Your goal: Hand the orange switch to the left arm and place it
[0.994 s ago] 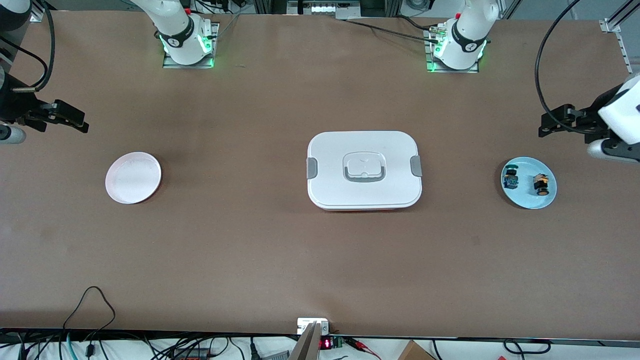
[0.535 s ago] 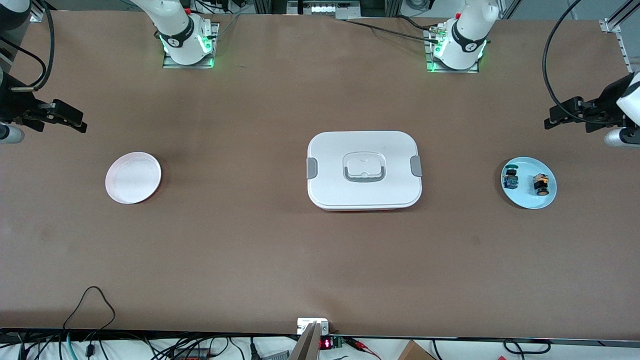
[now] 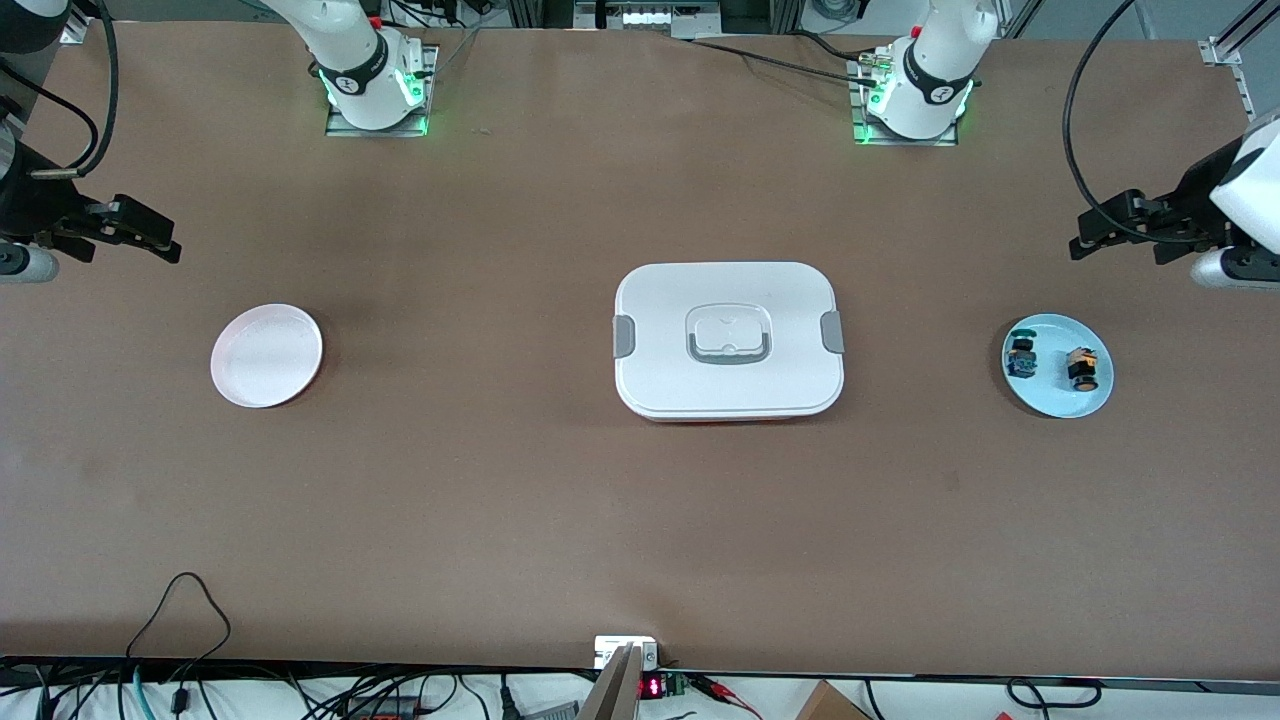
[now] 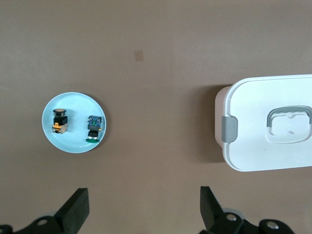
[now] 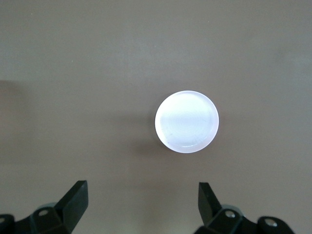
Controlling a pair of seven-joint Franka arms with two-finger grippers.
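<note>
- Orange-bodied black push-button switch (image 3: 1081,367) — lying on pale blue plate (image 3: 1090,402), left arm's end.
- White lidded box (image 3: 728,340) — mid-counter obstacle.
- Left gripper (image 3: 1085,240), right gripper (image 3: 160,245) — jaws released, empty.

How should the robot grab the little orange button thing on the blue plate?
Come straight down from above with the open left claw and pinch the small orange-bodied push-button switch across its narrow middle. It lies on its side on the round light-blue plate, apart from the blue-bodied switch, so there looks to be room.
</note>
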